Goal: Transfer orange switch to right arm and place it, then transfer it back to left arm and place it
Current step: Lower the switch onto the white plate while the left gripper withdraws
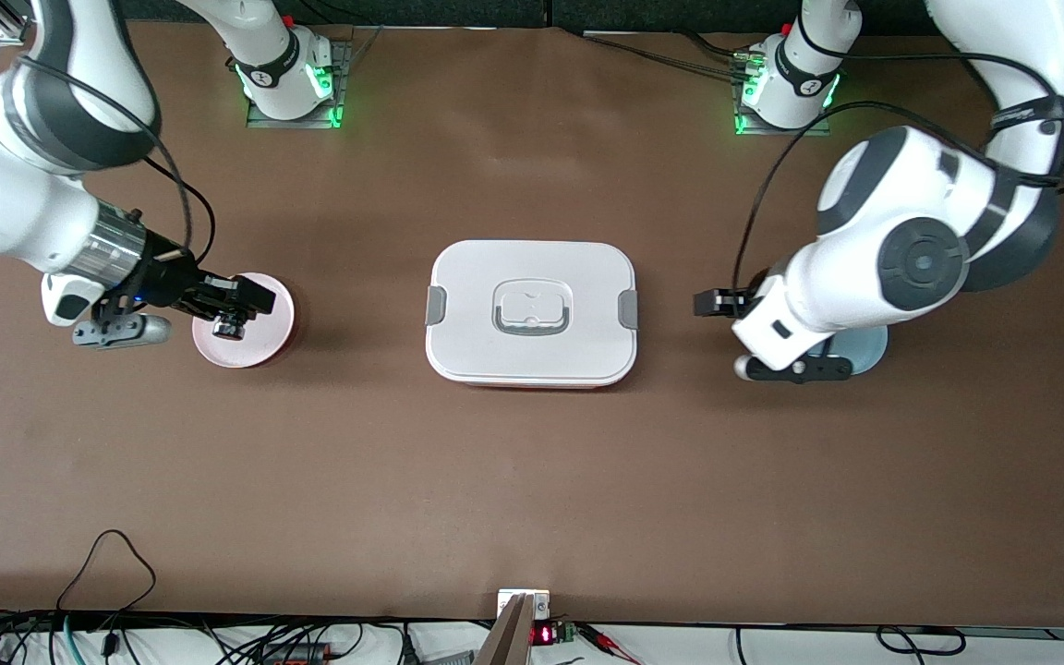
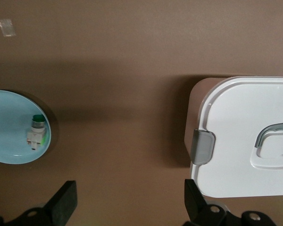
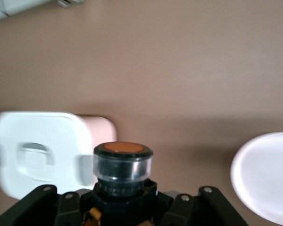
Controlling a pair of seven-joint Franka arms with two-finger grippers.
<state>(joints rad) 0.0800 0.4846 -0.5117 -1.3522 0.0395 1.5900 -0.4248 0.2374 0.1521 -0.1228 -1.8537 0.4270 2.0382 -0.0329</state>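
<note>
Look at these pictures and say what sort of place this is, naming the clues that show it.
Most likely a robotics lab test bench. Two white robot arms are bolted to a brown table; the right gripper holds an orange switch over a pink plate, and loose cables and electronics line the table's edge.

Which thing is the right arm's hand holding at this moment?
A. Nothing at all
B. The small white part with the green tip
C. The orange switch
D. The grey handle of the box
C: the right wrist view shows the right hand shut on the orange switch, above the pink plate; the white part lies on the blue plate.
</note>
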